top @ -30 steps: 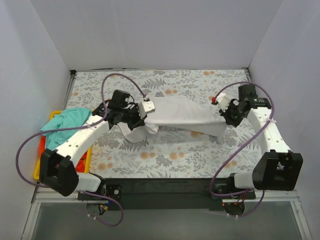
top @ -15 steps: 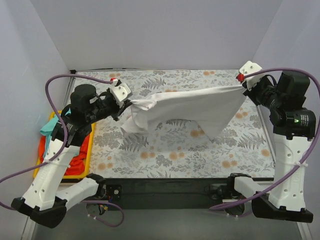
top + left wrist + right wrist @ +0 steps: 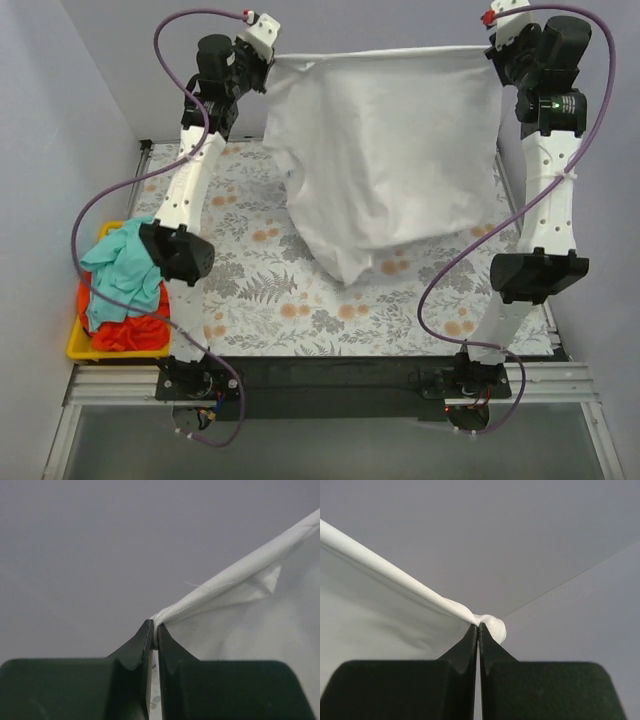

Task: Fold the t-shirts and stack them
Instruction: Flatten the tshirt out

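White t-shirt point(image 3: 385, 150): smooth matt cloth. Teal t-shirt point(image 3: 120, 268): matt cloth. Yellow tray point(image 3: 78, 350): smooth plastic. Table cover point(image 3: 260, 300): matt.

One white t-shirt point(image 3: 385, 150), one teal point(image 3: 120, 268), one orange-red point(image 3: 132, 335), one tray point(image 3: 90, 352).

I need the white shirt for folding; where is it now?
In the top view the white shirt hangs over the table, stretched between the left hand and the right hand, each pinching a top corner.
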You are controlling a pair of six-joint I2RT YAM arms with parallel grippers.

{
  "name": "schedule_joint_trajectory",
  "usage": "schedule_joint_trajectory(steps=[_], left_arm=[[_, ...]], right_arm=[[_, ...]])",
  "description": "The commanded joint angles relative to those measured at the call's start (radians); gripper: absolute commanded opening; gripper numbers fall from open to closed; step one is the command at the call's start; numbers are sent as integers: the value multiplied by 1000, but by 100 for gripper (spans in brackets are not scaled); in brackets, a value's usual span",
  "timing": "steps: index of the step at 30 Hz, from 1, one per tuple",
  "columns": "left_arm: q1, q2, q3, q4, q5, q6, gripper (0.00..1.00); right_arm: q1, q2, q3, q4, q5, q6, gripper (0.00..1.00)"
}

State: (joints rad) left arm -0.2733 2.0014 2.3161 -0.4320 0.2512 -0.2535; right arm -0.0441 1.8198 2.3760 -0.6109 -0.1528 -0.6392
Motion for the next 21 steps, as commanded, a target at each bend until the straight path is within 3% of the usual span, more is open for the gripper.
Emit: schedule_joint_trajectory(steps=[1,3,5,7,10,13,14,16,19,21], left_arm=[[51,125,416,69,-47,-56,0],[52,-34,71,336,-64,-69,0],[59,-218,-151,607,-66,-56,0],[66,-298,-289,654,-87,-47,0],[112,-387,-401,648,-58,-87,0],[138,-478,-555,589,72,-63,0],[140,-501,-599,516,121,-40,0],[138,-590,-795,446,261,93,0],[138,-717,-1112,293,342,302,0],[138,-774,-1237,196,400,406,0]], right_arm=[[-5,-48,67,315,130,38,1],[-5,-155,-62,452,145,42,1],[-7,-221,-200,592,138,67,1],[-5,-292,-277,653,124,82,1],[-5,-364,-369,666,85,63,1],[-5,-451,-565,654,35,-9,1],[-5,-477,-704,646,-14,-39,1],[-5,-565,-857,632,-54,-124,1],[-5,-683,-1148,610,-117,-250,1],[-5,-761,-1333,539,-159,-356,1]])
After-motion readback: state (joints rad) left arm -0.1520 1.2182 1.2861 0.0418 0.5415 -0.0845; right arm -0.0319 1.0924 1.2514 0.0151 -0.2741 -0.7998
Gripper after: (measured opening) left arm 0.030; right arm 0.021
